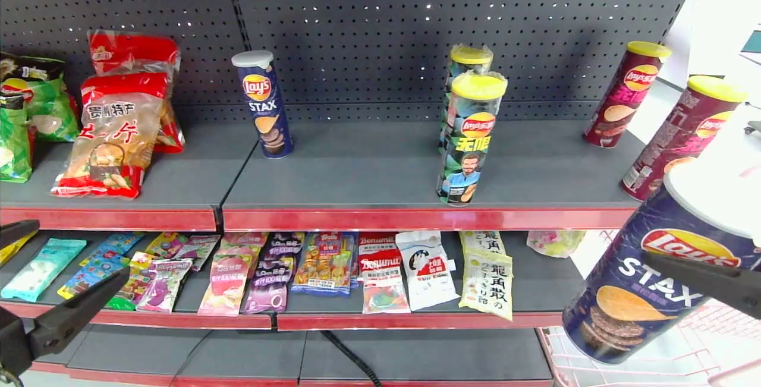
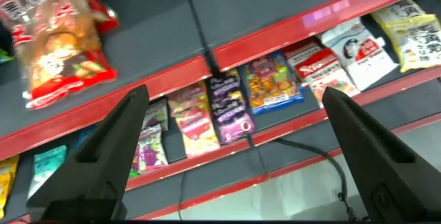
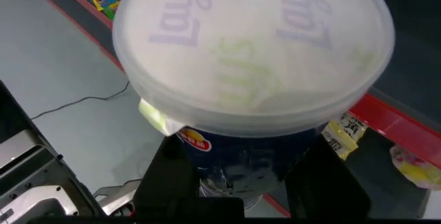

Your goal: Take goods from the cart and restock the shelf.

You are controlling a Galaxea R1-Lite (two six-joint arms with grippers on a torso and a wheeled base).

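Holding: one blue can (image 1: 648,280), white lid (image 3: 255,52), clamped across its body by the right gripper (image 3: 241,189). It is tilted, lid up and toward the robot's right, hanging off the right end of the top shelf (image 1: 368,167) above the pink cart (image 1: 737,373), its base looking lower than the shelf board. Hazards, as I judge them for you: the wall is smooth and round, so a slanted hold may let it turn or slide out on a quick swing. You must carry it over the red lip (image 1: 416,219), and a low base would strike that edge. The maroon cans (image 1: 678,137) stand at the shelf's right end, on the path toward the twin (image 1: 264,104) further left, and a brush from can or finger would likely tip them. The yellow-lidded pair (image 1: 472,131) stands mid-shelf, also tall and easy to topple. Released while slanted, the can would probably fall and roll. Right arm: entering from the lower right, jaws closed onto the can, one finger lying across the label in the head view. Left gripper (image 2: 234,148): spread wide, nothing in it, low at the robot's left before the packets (image 1: 273,271) of the lower shelf, well apart from the can.
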